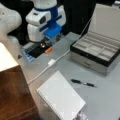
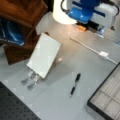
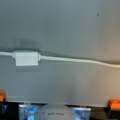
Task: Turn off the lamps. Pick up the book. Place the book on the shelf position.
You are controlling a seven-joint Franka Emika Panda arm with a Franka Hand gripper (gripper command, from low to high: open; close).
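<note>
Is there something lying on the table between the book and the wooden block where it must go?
Nothing visible does. In a front view the book is propped up on a stand right beside the wooden block, with only bare table between them. The black pen lies on the book's other side. The gripper is far off, up near the white cable.

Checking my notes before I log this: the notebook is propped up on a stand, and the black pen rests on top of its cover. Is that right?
Not quite. The notebook is propped up on a stand, but the pen is not on its cover: it lies on the table beside the notebook, apart from it. Both front views show the gap.
</note>
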